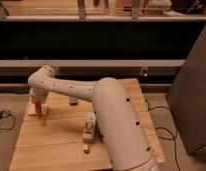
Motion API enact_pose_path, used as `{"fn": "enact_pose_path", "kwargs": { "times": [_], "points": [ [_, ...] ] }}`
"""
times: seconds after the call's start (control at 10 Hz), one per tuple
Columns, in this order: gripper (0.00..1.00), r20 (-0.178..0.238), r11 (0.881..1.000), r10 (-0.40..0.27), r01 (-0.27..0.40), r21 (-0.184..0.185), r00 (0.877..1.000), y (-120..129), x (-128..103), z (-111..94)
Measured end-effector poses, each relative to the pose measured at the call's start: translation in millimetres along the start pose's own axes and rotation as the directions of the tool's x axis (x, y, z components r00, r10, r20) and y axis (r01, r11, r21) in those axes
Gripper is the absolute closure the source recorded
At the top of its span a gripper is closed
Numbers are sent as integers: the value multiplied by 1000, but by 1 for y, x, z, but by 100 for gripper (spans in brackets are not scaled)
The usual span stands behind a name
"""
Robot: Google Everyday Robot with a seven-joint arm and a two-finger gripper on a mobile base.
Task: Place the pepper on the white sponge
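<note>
My gripper (39,102) hangs over the far left part of the wooden table (51,145), at the end of the white arm that reaches in from the lower right. It is shut on the pepper (38,111), a slim orange-red piece that points down below the fingers. The white sponge (30,110) is a pale flat pad at the table's left edge. It lies just behind the pepper's tip. Whether the pepper touches the sponge I cannot tell.
A white-tan bottle-like object (88,131) lies near the table's middle, close to the arm. A small dark block (73,101) sits behind it under the forearm. The bulky arm covers the table's right half. Dark shelving runs along the back.
</note>
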Motion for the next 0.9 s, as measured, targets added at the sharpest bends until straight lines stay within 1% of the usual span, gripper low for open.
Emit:
{"fn": "enact_pose_path", "kwargs": {
  "times": [0.3, 0.7, 0.8, 0.9],
  "points": [
    [100, 8, 1000, -18, 18, 0, 1000, -4, 4, 12],
    [100, 16, 999, -31, 32, -7, 999, -2, 12, 31],
    [100, 16, 999, -31, 32, -7, 999, -2, 12, 31],
    [100, 24, 999, -33, 34, -14, 999, 5, 15, 44]
  ]
}}
